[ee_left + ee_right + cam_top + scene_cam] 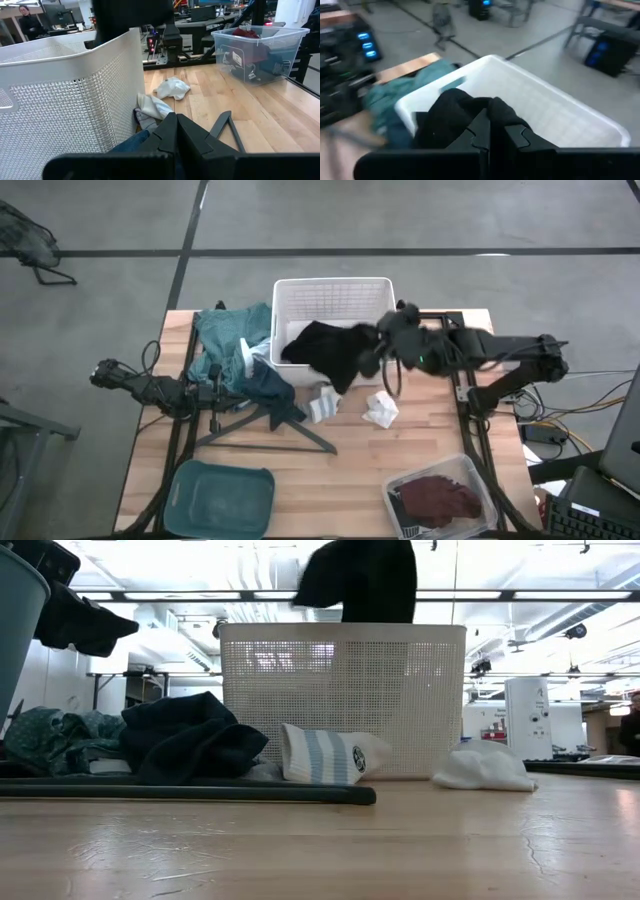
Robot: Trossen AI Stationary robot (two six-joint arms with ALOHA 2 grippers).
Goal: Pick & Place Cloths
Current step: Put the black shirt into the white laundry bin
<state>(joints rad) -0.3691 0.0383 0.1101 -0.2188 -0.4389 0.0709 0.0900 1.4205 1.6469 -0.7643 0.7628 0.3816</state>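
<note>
Both arms sit closest under the overhead camera: the right tool (385, 340) is clamped on the black cloth (325, 350) above the front rim of the white basket (335, 295), while the left tool (215, 393), fingers together and holding nothing, waits by the navy cloth (270, 385).

At counter level the black cloth (360, 578) hangs lengthwise straight down, its long axis vertical, bottom end pointing into the basket (342, 700).

Past the right tool's own fingers (487, 137), the cloth (455, 112) bunches over the near wall. Released here, I judge its trailing folds could drape across the rim or slide outside onto the counter.
</note>
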